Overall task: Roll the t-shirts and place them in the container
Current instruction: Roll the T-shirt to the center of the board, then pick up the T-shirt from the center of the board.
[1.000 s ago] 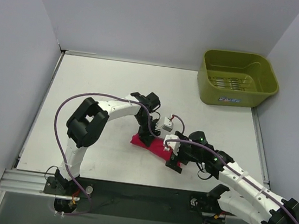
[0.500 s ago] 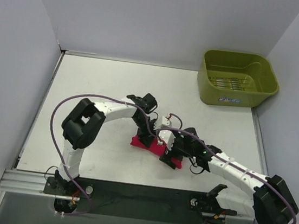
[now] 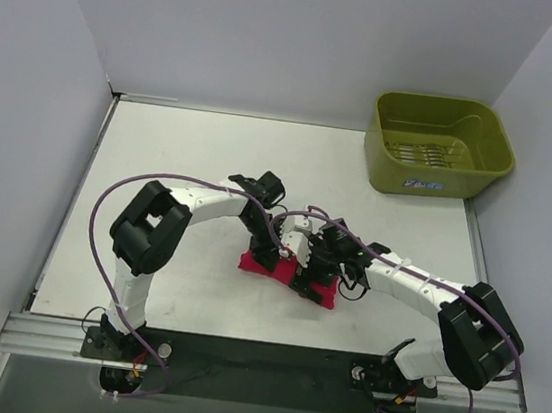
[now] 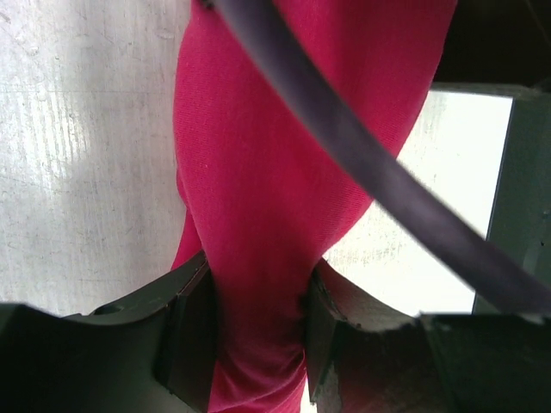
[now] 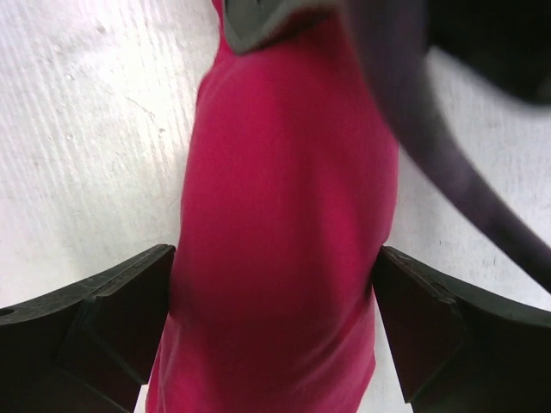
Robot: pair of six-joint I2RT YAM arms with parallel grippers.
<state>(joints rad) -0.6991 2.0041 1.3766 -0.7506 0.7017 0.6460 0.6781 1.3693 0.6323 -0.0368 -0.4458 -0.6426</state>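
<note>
table (image 3: 193, 146): olive bin (image 3: 440, 146) at far right corner, well apart. t-shirt (image 3: 254, 262) lies near front middle as a tight magenta roll. left gripper (image 4: 254, 335) pinched narrow on one end; right gripper (image 5: 275, 301) spread wide, straddling the roll. advice: close right squarely, keep both ends level, or the roll loosens.

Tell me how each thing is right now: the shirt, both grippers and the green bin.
magenta-red t-shirt: rolled into a bundle, lying on the table.
left gripper: shut on the t-shirt.
right gripper: open, one finger each side of the roll.
olive-green bin: upright, no shirt inside.
</note>
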